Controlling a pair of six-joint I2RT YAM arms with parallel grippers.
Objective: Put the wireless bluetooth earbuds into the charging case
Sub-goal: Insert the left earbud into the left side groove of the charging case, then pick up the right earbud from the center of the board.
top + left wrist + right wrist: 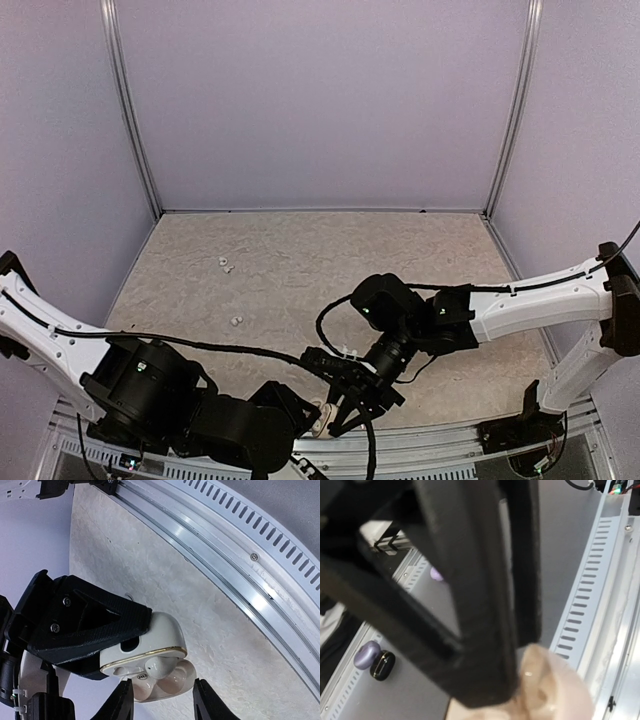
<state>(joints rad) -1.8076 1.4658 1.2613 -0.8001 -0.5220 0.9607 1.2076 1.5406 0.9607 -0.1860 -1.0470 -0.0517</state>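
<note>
The charging case (160, 635), white with a gold rim, hangs open just above the table's near edge. My right gripper (340, 400) is shut on its upper half, and its black fingers (90, 625) cover the case's left side. A rounded white earbud (161, 666) sits between the two halves. The glossy lower half (175, 685) lies between the tips of my left gripper (165, 702), which is open and straddles it closely. Three tiny whitish earbuds (225, 264) (236, 321) lie on the table at the left. In the right wrist view, blurred fingers (485, 630) hide most of the case (555, 690).
A slotted metal rail (240, 555) runs along the table's near edge, right beside the case. A purple pebble-like object (366, 655) and a black oval (382, 665) lie below the table level. The enclosure's walls close the back and both sides.
</note>
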